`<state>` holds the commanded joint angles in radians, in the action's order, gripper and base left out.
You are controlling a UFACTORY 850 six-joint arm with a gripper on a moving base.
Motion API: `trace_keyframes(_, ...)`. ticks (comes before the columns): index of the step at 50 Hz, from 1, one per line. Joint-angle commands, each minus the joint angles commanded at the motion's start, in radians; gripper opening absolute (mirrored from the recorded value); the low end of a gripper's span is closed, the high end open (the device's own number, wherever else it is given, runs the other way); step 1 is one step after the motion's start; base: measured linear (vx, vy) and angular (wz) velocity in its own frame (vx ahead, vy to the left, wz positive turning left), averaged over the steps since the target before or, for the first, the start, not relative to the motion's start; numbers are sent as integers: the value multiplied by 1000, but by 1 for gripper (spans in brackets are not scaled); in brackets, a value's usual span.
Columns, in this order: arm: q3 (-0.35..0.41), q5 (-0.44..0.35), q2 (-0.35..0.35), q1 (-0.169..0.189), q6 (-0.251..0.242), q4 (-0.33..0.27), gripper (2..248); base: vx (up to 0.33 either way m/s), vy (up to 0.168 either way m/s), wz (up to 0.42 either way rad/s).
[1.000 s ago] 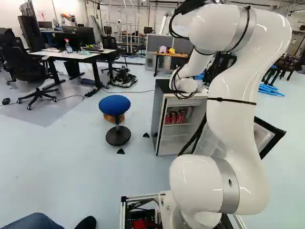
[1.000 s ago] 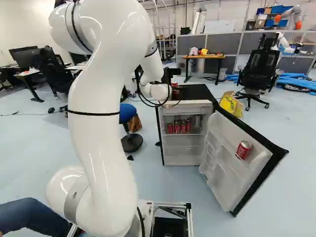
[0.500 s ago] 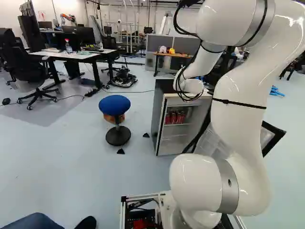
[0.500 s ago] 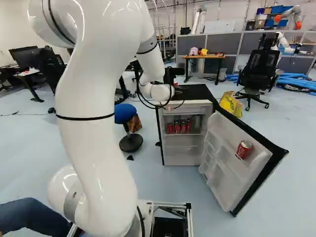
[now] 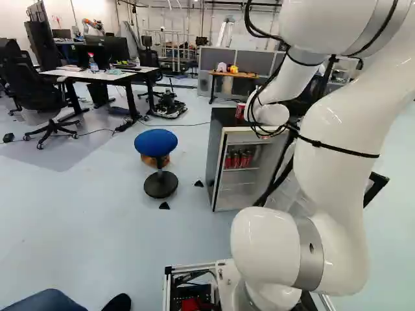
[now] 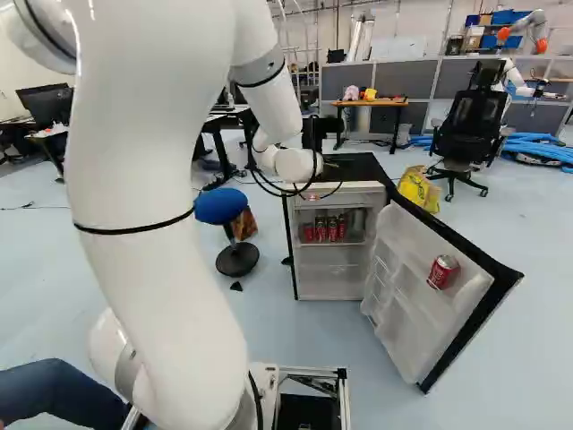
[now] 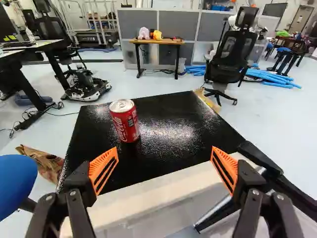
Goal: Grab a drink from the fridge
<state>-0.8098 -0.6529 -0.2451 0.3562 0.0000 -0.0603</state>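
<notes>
Black, orange-padded claw (image 6: 330,165) stands wide open, gripping nothing. Ahead of it, a red metal can (image 7: 126,122) sits upright atop the small fridge with a glossy black top (image 7: 171,131).

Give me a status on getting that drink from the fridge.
Done: the fridge door stands open, and a red can stands upright on the fridge top, perhaps already taken out.
In hand: nothing; the jaws are open, with that can ahead of them.
Left: if that can isn't the finished delivery, a drink needs gripping. Others wait on the inner shelf and in the door. Closing the door may follow.
</notes>
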Motion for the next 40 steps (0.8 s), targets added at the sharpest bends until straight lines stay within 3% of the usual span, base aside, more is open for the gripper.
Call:
trace_keyframes(22,40,81,82,67,0,-14,247,0,0,0)
trace_keyframes(40,58,205,139,127,0,-14,247,0,0,0)
